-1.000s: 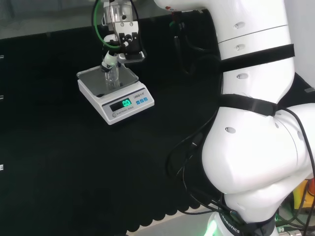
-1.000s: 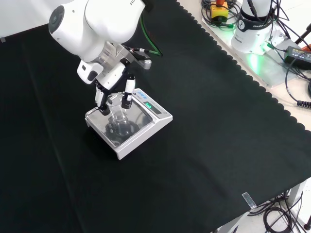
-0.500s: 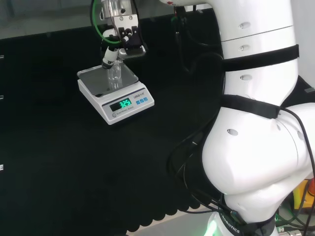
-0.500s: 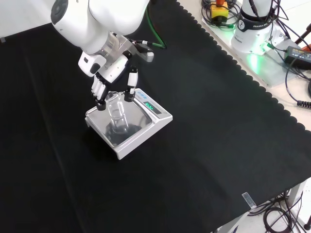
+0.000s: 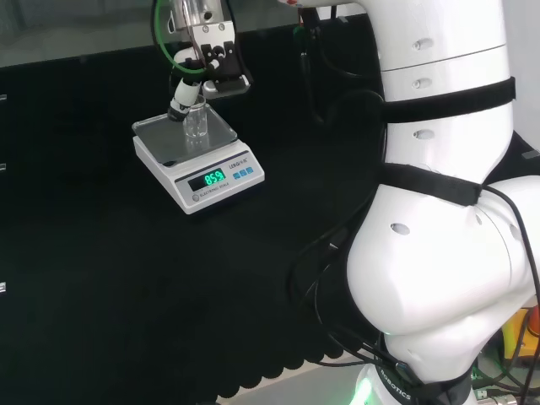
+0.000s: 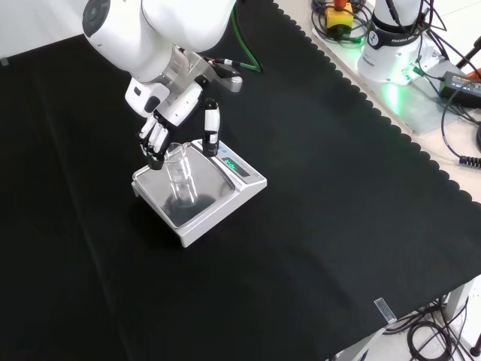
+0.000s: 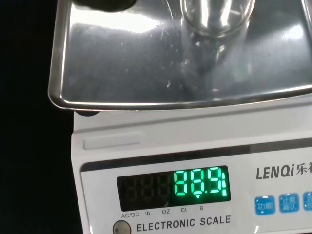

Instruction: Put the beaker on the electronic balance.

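Robotics lab w/ wet-lab gear: white arm bolted at bench edge, black cloth over bench, electronic balance w/ steel pan at 9 o'clock of front view, cables & power bricks at 2 o'clock.

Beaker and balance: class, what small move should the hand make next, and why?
Probably lift the hand straight up and clear. The beaker stands upright on the balance pan, and the fingers look spread apart around its rim rather than curled on it.
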You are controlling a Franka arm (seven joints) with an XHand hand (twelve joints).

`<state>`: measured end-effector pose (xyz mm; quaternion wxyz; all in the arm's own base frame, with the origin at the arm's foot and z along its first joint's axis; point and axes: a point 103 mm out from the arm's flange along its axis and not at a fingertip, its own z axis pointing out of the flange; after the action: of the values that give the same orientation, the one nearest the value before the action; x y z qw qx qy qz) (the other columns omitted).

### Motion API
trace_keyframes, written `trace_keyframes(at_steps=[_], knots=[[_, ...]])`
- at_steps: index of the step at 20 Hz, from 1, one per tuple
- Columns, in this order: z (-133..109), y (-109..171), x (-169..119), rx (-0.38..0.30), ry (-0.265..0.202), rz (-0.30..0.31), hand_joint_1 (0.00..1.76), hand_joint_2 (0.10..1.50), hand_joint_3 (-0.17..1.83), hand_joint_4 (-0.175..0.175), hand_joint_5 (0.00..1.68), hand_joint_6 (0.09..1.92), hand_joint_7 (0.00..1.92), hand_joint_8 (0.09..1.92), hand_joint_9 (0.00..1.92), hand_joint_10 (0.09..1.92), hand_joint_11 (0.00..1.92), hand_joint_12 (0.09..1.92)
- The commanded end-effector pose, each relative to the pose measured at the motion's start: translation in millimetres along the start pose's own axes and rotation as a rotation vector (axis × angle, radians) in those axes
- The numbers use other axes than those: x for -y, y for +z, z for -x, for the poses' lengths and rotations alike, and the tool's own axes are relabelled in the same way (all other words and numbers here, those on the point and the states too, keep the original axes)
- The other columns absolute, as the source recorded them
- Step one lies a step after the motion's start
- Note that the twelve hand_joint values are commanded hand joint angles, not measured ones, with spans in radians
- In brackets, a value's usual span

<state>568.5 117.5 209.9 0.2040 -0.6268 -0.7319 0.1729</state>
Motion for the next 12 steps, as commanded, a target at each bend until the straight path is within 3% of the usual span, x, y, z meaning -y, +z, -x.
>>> trace_keyframes(at_steps=[1,9,12], knots=[[-4,-21,21,0.019,0.001,0.054,0.75,0.89,-0.17,-0.16,0.01,0.09,0.0,0.09,0.0,0.72,0.41,1.44],[-9,-34,30,0.033,0.002,0.071,0.71,0.88,-0.17,-0.156,0.0,0.09,0.0,0.09,0.0,0.64,0.39,1.45],[-26,-37,26,0.05,0.014,0.065,0.71,0.87,-0.17,-0.155,0.0,0.09,0.0,0.09,0.0,0.64,0.39,1.45]])
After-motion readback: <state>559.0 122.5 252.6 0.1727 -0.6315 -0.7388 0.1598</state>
